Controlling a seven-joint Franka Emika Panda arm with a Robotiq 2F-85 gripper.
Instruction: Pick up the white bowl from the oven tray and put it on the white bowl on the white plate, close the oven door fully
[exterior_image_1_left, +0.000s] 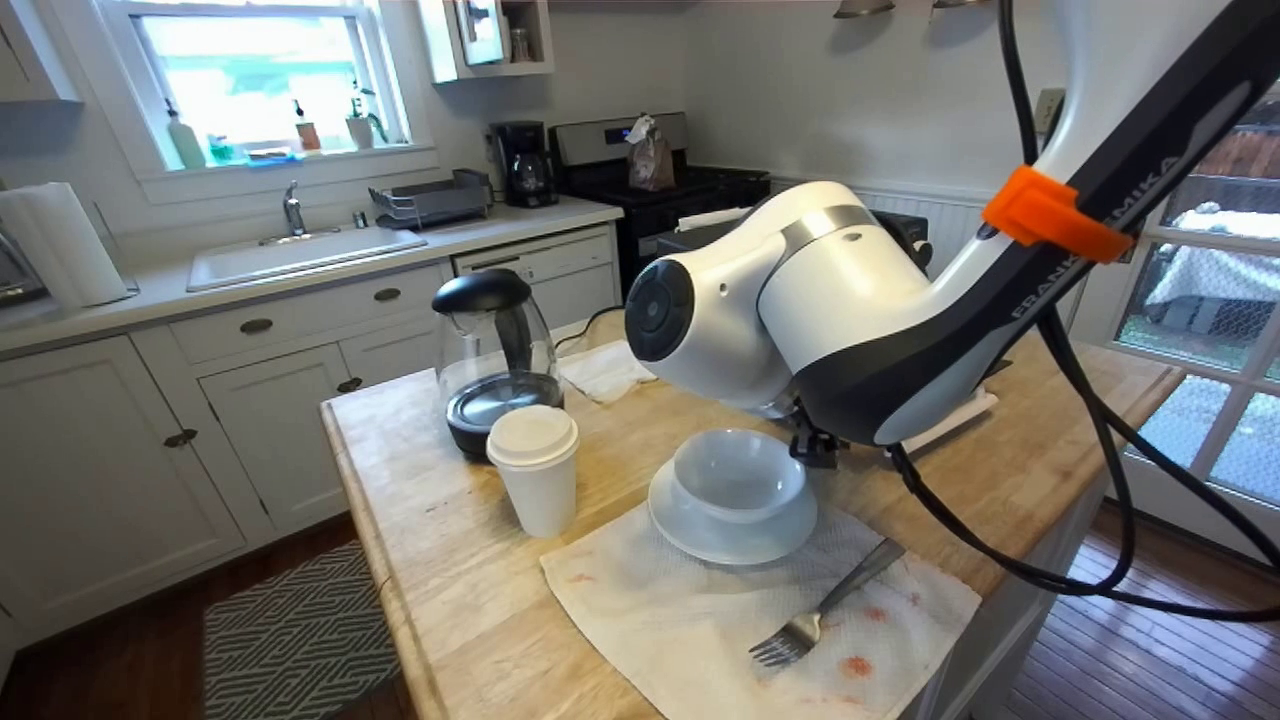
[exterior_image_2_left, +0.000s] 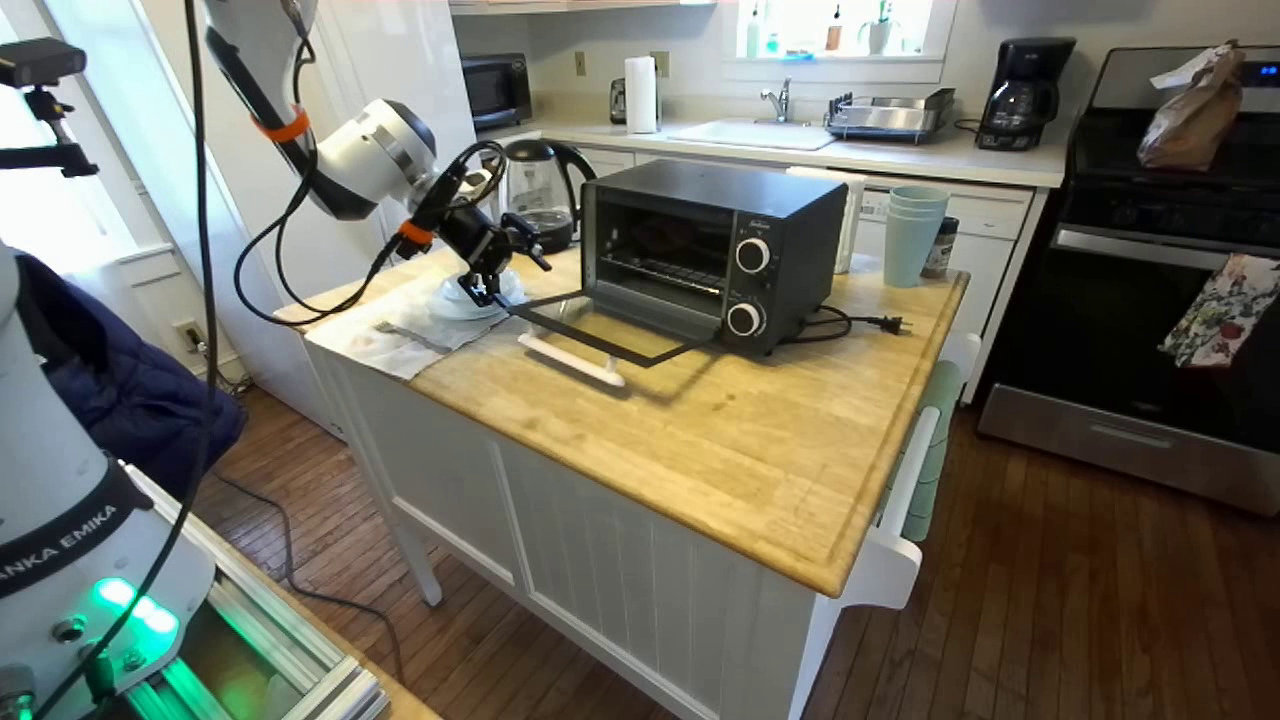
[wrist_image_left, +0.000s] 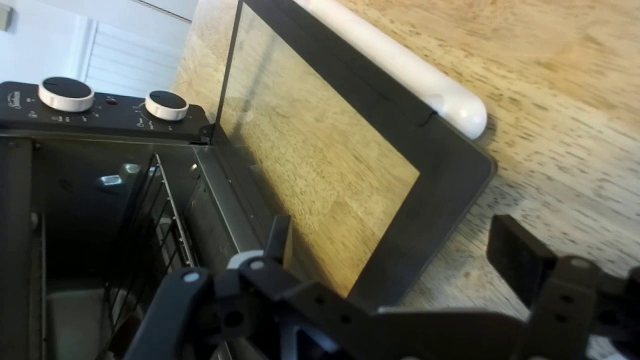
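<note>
- White bowl (exterior_image_1_left: 740, 475): upright on the white plate (exterior_image_1_left: 735, 547), mouth facing up; impossible to tell from these views whether single or nested in a twin.
- White plate: flat on a red-spotted paper towel (exterior_image_1_left: 640, 600) spread over the wooden worktop (exterior_image_2_left: 720, 440).
- Pincer (wrist_image_left: 398, 246): spread wide, fingers (wrist_image_left: 517, 255) well apart; just beside the bowl, between 2 and 3 o'clock, in an exterior view; impossible to tell whether touching.
- Oven door (wrist_image_left: 345, 132): black-framed and glass-paned, lowered to roughly level, at 8 o'clock from the body of the black toaster oven (exterior_image_2_left: 748, 288) in an exterior view.
- Bar handle (wrist_image_left: 400, 65): white, along the free edge of the door, at 1 o'clock from the middle of the pane in the wrist view.
- Wire rack (wrist_image_left: 172, 215): inside the oven, at 8 o'clock from the pane in the wrist view.
- Fork (exterior_image_1_left: 858, 577): lying on the paper towel, at 5 o'clock from the bowl in an exterior view, tines aimed between 7 and 8 o'clock.
- Lidded paper cup (exterior_image_1_left: 535, 480): upright on the worktop, at 9 o'clock from the bowl in an exterior view.
- Glass kettle (exterior_image_1_left: 500, 395): black-lidded, near the cup, at 10 o'clock from the bowl.
- Stacked tumblers (exterior_image_2_left: 910, 238): pale teal, at 3 o'clock from the toaster oven.
</note>
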